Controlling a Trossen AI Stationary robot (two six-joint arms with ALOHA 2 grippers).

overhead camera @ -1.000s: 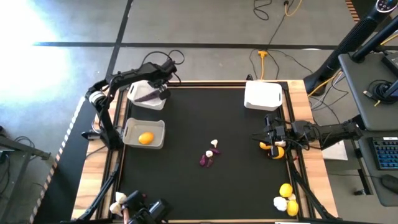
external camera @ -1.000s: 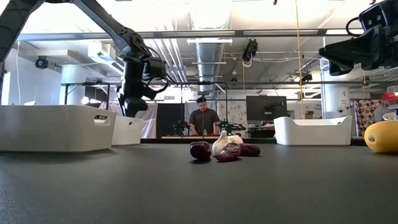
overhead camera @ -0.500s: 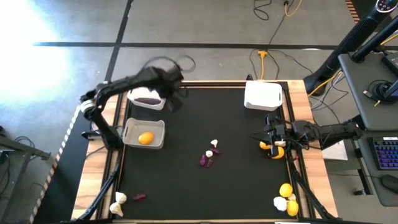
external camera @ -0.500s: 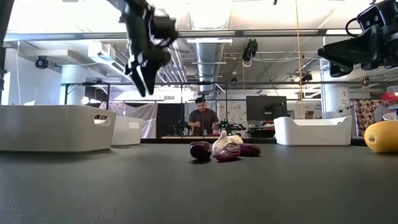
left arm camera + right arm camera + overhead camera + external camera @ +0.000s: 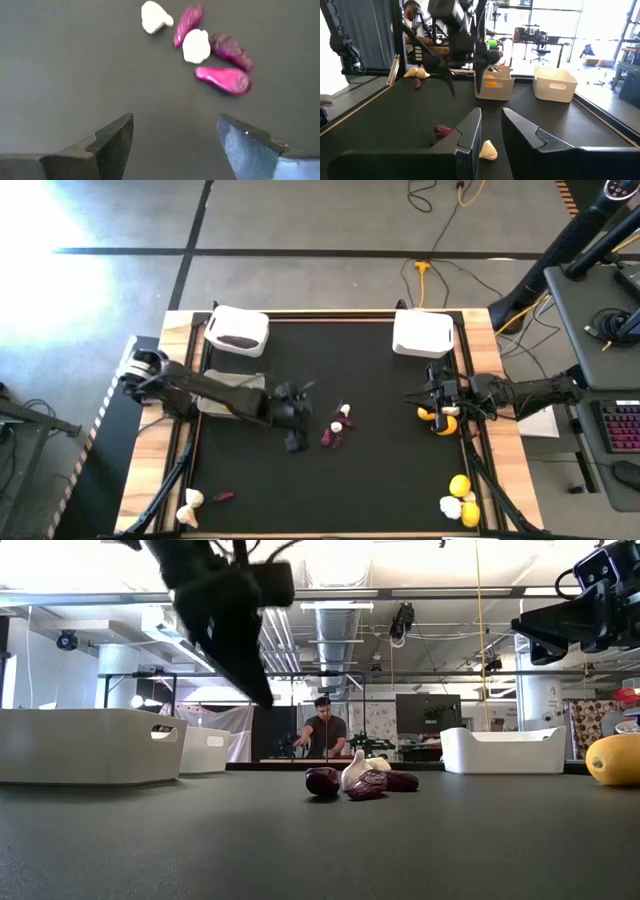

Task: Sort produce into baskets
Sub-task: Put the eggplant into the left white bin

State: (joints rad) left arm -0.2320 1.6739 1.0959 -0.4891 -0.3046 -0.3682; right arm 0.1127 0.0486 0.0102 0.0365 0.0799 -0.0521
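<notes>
Left gripper [image 5: 175, 145] hangs wide open above the mixed pile [image 5: 336, 428]; purple pieces [image 5: 223, 79] touch the garlic [image 5: 196, 45], so it could easily grab both.

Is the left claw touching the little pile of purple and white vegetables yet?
Apart. In the left wrist view, bare mat separates the open left claw from the pile.

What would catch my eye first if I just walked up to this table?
Probably the left gripper, open and empty, hanging over the dark mat beside a small heap of purple pieces and white garlic bulbs at the table's middle. Next, the right gripper waiting by a yellow lemon near the right edge, and the three white baskets at the back and left.
</notes>
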